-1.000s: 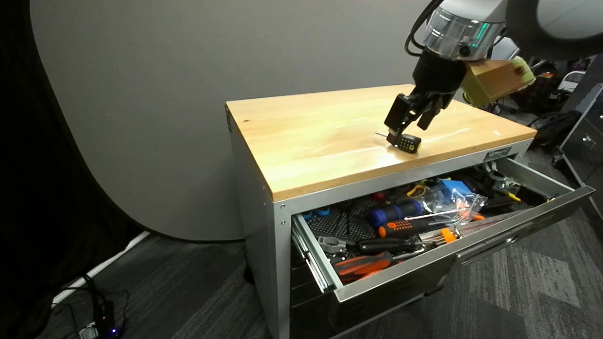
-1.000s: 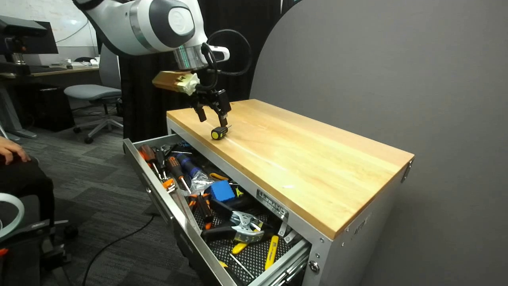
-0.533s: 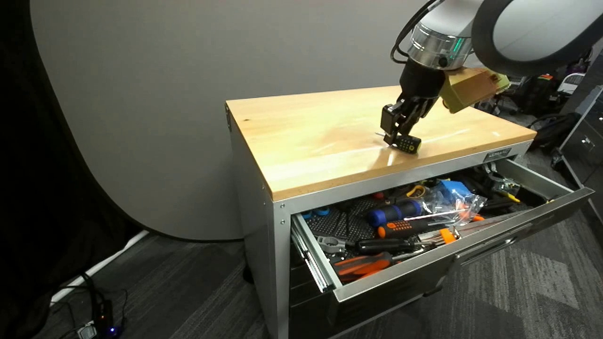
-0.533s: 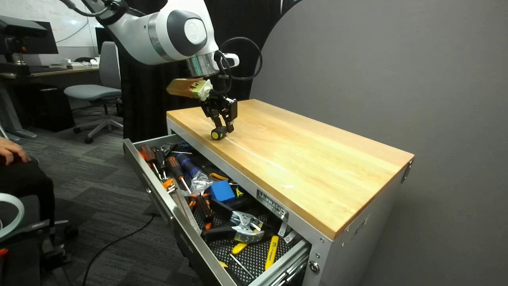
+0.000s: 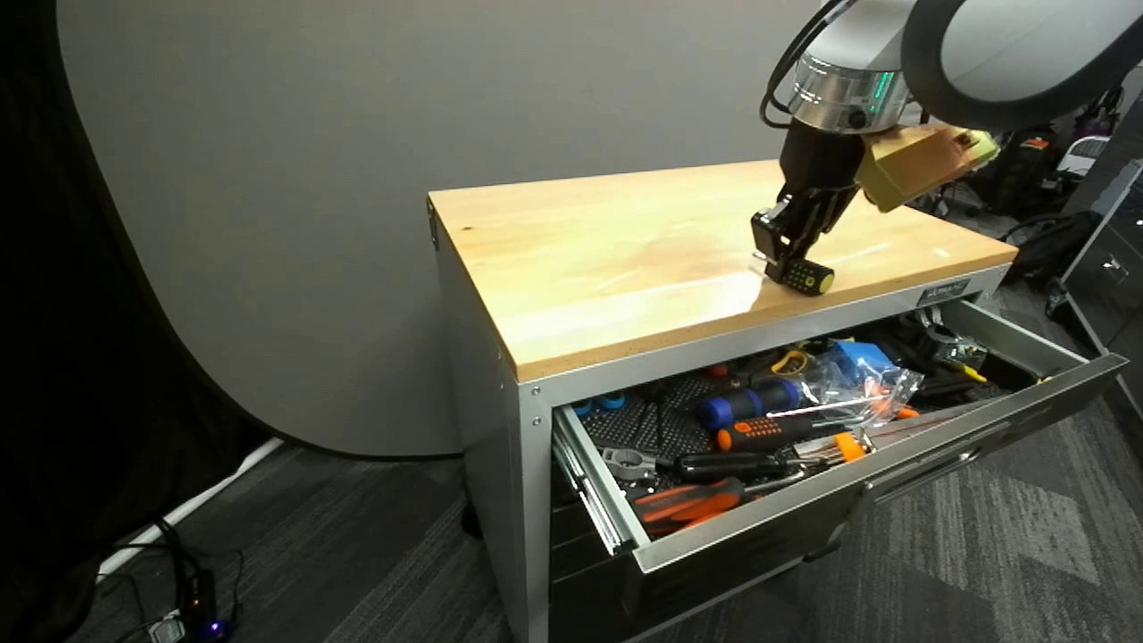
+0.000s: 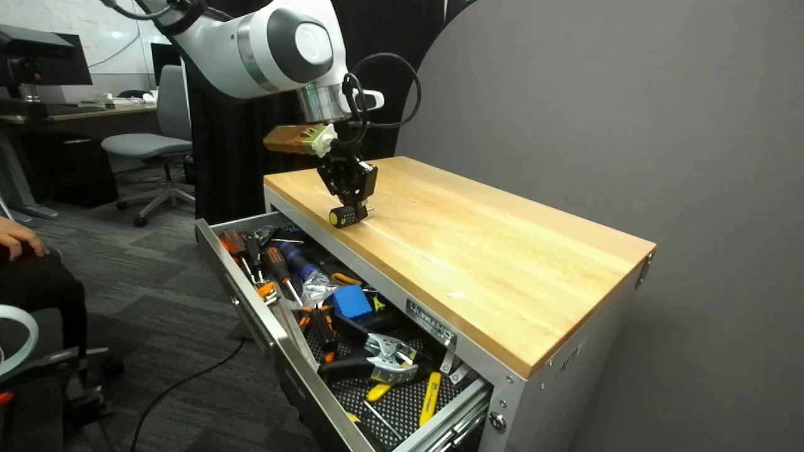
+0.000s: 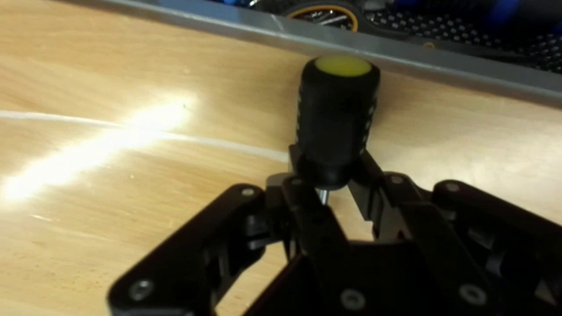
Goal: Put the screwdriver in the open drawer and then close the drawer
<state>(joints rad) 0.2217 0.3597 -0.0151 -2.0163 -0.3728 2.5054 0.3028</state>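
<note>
The gripper (image 7: 331,170), its jaws apart a second ago, is now clamped on the screwdriver (image 7: 338,116), whose yellow end faces the front edge of the tabletop (image 6: 471,251) and has shifted slightly closer to it. Whether it has lifted, I cannot tell. The hold looks made, so carrying the screwdriver over that edge probably comes next. Just beyond and lower, the drawer (image 5: 768,511) stays pulled out, with tools (image 5: 759,435) inside.

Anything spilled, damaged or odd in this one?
No spills or damage that I can see. The open grey metal drawer looks messy: assorted hand tools lie jumbled at different angles, with crumpled clear plastic among them.
</note>
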